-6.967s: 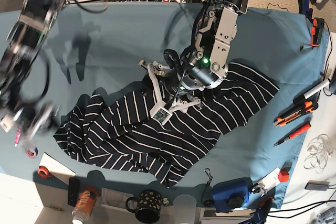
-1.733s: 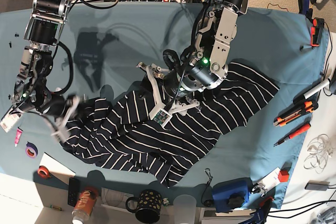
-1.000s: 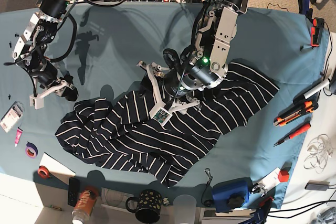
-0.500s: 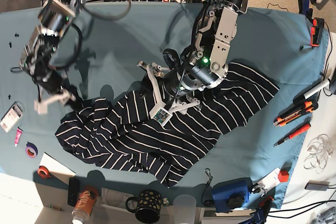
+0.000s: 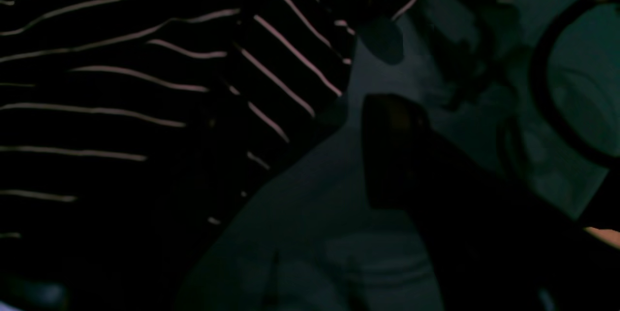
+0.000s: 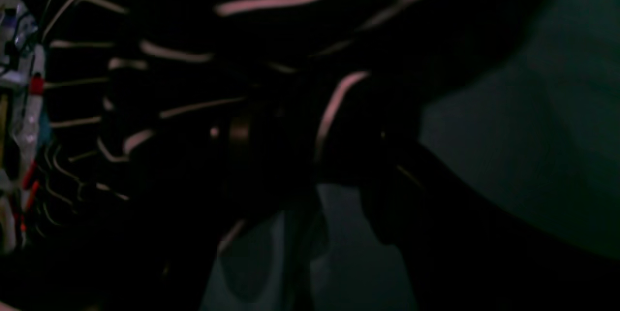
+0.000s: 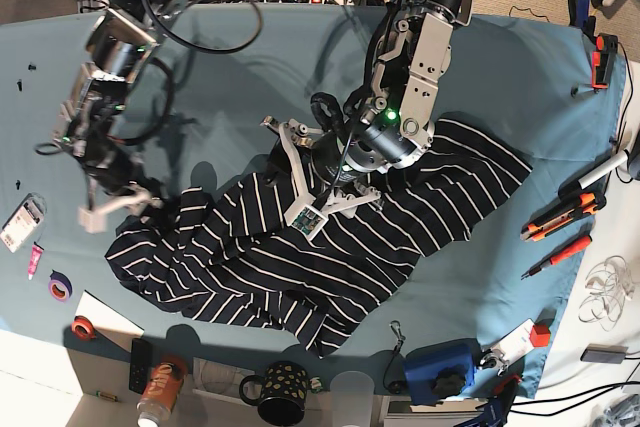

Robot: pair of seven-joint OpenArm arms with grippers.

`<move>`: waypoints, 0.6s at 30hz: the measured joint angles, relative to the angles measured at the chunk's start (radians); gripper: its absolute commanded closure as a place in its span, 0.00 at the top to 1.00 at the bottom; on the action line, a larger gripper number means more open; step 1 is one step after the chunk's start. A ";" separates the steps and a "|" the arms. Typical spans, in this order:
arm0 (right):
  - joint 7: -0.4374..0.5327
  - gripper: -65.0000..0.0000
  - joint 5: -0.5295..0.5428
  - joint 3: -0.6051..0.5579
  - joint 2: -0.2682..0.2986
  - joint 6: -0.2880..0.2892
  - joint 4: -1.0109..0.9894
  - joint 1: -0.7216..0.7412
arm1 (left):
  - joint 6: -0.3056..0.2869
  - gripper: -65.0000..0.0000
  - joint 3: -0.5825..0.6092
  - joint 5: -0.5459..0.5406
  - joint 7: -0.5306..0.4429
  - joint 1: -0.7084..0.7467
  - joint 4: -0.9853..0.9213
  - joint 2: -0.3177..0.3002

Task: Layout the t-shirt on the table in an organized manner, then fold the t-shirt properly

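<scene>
The t-shirt [image 7: 300, 257] lies crumpled in a diagonal band across the table [image 7: 520, 67], dark with thin white stripes. My left gripper [image 7: 290, 162] hovers over its upper middle edge. In the left wrist view one dark finger [image 5: 392, 146] stands over bare table [image 5: 315, 233] beside the t-shirt [image 5: 121, 107], open and holding nothing. My right gripper [image 7: 125, 197] is at the shirt's left end. In the dim right wrist view striped t-shirt [image 6: 193, 49] bunches right at the open right gripper [image 6: 339, 175], with the table [image 6: 533, 132] showing between the fingers.
An orange utility knife [image 7: 560, 215], a screwdriver [image 7: 555, 257] and a marker [image 7: 600, 172] lie at the right. Along the front edge stand a blue box [image 7: 440, 367], a dark mug [image 7: 280, 392] and a can [image 7: 160, 387]. Tape rolls [image 7: 60, 287] lie at the left.
My right arm has swung from the far left down and right, up to the shirt's left end. The left arm has not moved, but the shirt's left end has shifted.
</scene>
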 measured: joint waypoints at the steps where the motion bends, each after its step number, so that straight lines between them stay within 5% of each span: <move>1: 0.010 0.43 -0.015 -0.018 -0.002 0.000 0.000 0.003 | 0.000 0.53 0.000 0.000 0.000 0.000 0.000 0.000; 7: 0.096 0.40 -0.106 -0.116 -0.009 -0.074 0.001 0.024 | 0.000 0.53 0.000 0.000 0.000 0.005 0.000 0.000; 12: 0.057 0.00 -0.170 -0.166 -0.009 -0.093 -0.002 0.061 | 0.000 0.53 0.000 0.000 0.002 0.008 0.000 0.000; 18: -0.068 0.00 -0.176 -0.176 -0.011 -0.069 0.054 0.086 | 0.000 0.53 0.000 0.000 0.002 0.008 0.000 0.000</move>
